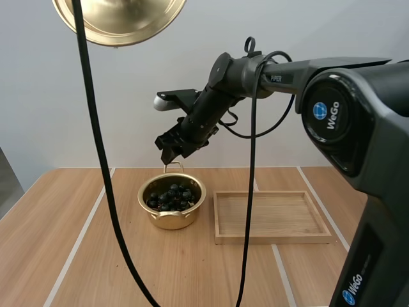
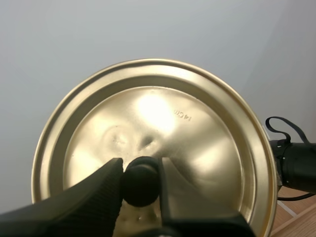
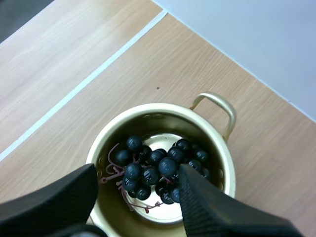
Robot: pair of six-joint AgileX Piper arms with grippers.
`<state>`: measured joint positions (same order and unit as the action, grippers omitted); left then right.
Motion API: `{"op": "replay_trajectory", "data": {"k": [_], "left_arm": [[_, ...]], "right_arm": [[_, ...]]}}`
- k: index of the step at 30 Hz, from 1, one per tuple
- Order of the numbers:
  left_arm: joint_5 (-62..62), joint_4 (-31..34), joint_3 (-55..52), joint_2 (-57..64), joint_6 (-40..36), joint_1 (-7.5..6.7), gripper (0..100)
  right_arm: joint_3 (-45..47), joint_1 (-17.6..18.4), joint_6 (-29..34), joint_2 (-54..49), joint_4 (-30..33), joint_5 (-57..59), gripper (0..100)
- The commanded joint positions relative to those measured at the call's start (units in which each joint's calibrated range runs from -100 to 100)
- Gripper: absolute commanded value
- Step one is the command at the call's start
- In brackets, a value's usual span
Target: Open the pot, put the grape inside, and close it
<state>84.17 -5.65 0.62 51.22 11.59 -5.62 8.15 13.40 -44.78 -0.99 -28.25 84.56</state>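
high view, item by item.
- pot [image 1: 171, 220]: lidless, upright on the worktop [image 1: 70, 224], centre of frame, one handle toward the back wall.
- grapes [image 1: 171, 196]: dark bunch lying inside the pot, below its rim.
- tray [image 1: 275, 239]: wooden, just right of the pot, not touching.
- lid [image 1: 121, 19]: aloft at upper left of the frame, well apart from the pot.
- left gripper [image 2: 140, 167]: clamped on the lid's black knob [image 2: 140, 185], one finger on each side.
- right gripper [image 1: 169, 150]: hanging over the pot's far rim, holding nothing; right wrist view shows the fingers spread wide with the grapes between them below.
- judgement: only closing remains. the pot lies down and right of the lid, so the left arm carries it. the right gripper stands over the pot and should clear first.
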Motion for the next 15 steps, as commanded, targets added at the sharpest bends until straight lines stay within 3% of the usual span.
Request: {"op": "replay_trajectory", "data": {"k": [1, 15], "left_arm": [[-1.5, 0.2, 0.5, -0.1, -0.6, 0.0, 0], [-1.2, 0.0, 0.5, -0.2, -0.9, 0.0, 0]], "right_arm": [[-0.1, -1.3, 1.0, -2.8, 1.0, 0.0, 82], [10.4, -11.2, -1.7, -13.2, 1.0, -2.7, 82]]}}
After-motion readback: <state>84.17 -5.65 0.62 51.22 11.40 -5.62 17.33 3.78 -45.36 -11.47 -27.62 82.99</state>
